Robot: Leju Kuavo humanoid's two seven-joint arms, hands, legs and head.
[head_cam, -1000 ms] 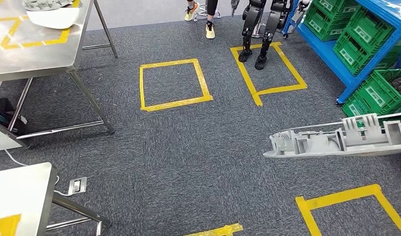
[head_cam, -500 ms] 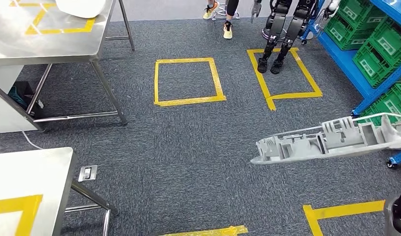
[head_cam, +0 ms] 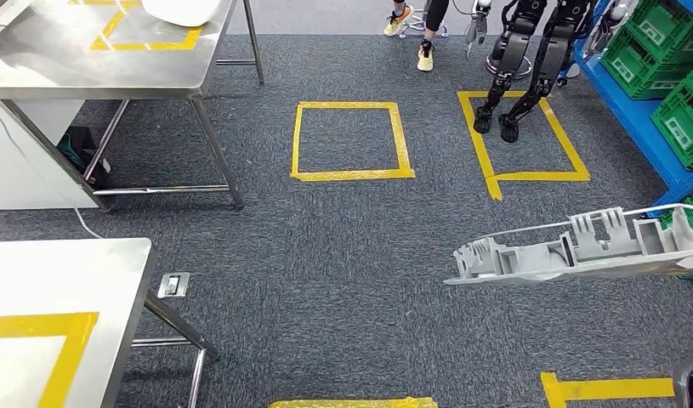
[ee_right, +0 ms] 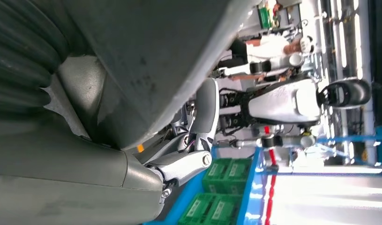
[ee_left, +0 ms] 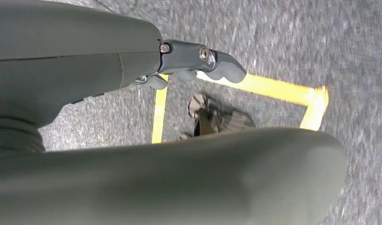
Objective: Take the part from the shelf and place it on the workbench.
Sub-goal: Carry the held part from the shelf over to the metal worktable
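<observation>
Grey plastic part [head_cam: 581, 248] rides level over the carpet.
Right hand [ee_right: 132, 117] grips it flat for carrying toward the steel worktop [head_cam: 62, 323]; left hand [ee_left: 198, 58] hangs with nothing in it, fingers curled.

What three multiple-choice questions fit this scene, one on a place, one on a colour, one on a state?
1. Where is the grey part?
A. on the near workbench
B. in the air over the carpet
C. in a green crate
2. What colour are the tape squares on the floor?
A. yellow
B. red
C. white
3. How is the other robot by the blue shelf posed?
A. lying down
B. kneeling
C. on its feet

B: carpet shows beneath the part.
A: the head view shows yellow outlines.
C: both its feet are planted inside a square.
</observation>
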